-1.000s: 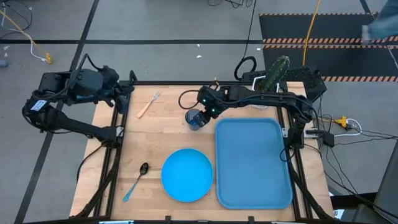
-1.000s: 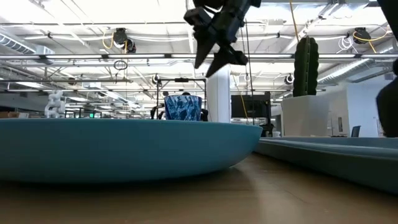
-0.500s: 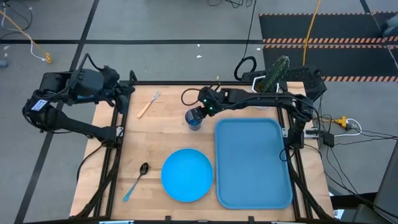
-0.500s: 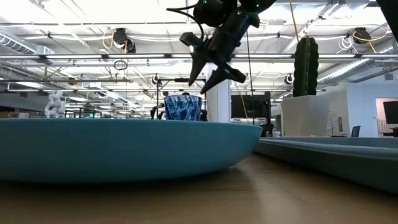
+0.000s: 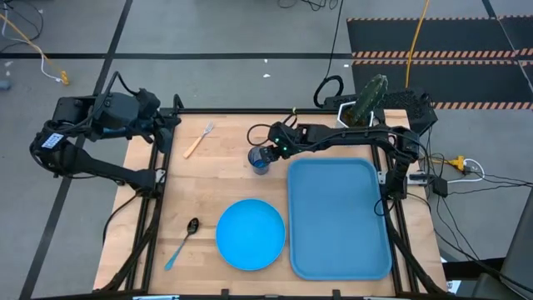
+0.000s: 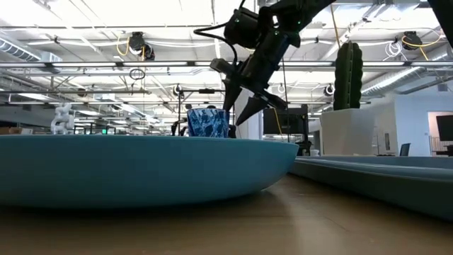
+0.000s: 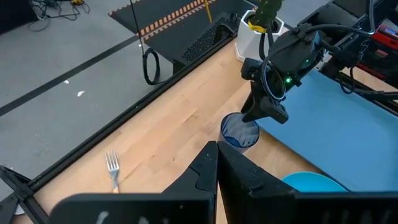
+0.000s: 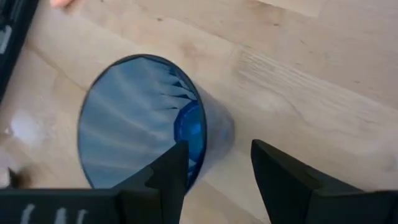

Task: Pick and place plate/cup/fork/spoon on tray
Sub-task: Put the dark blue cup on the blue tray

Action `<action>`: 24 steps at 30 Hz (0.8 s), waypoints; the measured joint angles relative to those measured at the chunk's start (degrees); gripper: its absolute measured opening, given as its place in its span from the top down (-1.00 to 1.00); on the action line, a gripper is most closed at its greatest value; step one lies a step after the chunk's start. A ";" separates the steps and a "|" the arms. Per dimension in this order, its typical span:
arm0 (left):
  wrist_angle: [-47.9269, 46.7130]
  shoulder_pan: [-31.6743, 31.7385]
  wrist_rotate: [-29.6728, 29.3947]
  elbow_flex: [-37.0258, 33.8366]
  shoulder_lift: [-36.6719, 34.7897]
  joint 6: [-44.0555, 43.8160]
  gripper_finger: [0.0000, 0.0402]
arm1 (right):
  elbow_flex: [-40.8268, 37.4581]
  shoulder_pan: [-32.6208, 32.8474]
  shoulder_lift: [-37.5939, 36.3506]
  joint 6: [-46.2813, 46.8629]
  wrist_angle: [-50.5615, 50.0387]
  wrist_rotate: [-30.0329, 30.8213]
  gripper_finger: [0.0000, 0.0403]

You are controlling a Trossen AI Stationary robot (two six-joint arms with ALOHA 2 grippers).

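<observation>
The dark-blue cup [image 5: 260, 158] [image 8: 143, 118] stands upright on the wood at the far middle. My right gripper [image 5: 269, 152] [image 8: 217, 168] is open right over it, slanting down from the tray side. One finger is over the cup's inside and the other outside its wall. The sky-blue plate [image 5: 250, 234] lies at the near middle, and the tray [image 5: 340, 217] lies to its right. The orange-handled fork [image 5: 198, 139] lies far left and the spoon [image 5: 183, 240] near left. My left gripper [image 7: 216, 168] is shut, held high over the table's left edge. My right gripper has its fingers on either side of the cup's tray-side wall [image 8: 202, 134], at about rim height [image 6: 228, 112]. I cannot tell whether either finger touches it.
A white pot with a cactus [image 5: 362, 104] stands at the far right corner behind the tray. Black frame rails run along the table's left and right edges. Bare wood lies between the fork, the cup and the plate.
My right gripper has come down onto the cup from above and rolled about its own line, staying open. Its fingertips now reach the rim. The cup has kept its place.
</observation>
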 joint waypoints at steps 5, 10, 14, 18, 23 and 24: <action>0.00 0.00 0.00 -0.01 0.00 0.04 0.96 | -0.04 0.00 -0.02 -3.38 -2.58 0.48 0.42; 0.02 0.00 0.00 -0.02 0.00 0.15 0.96 | -0.07 -0.02 -0.02 -7.04 -6.28 1.27 0.92; 0.02 0.00 0.00 0.00 0.00 0.13 0.96 | -0.04 -0.04 -0.73 -8.21 -6.19 1.55 0.98; -0.01 0.00 0.00 -0.02 0.00 -0.24 0.96 | -0.16 -0.07 -4.96 -8.84 -6.84 1.57 0.99; -0.02 0.00 0.00 -0.02 0.00 -0.26 0.96 | 0.00 0.07 -15.40 -8.78 -16.31 1.03 0.99; -0.02 0.00 -0.02 -0.02 0.00 -0.26 0.96 | 0.00 0.11 -17.49 -8.09 -19.34 0.18 1.00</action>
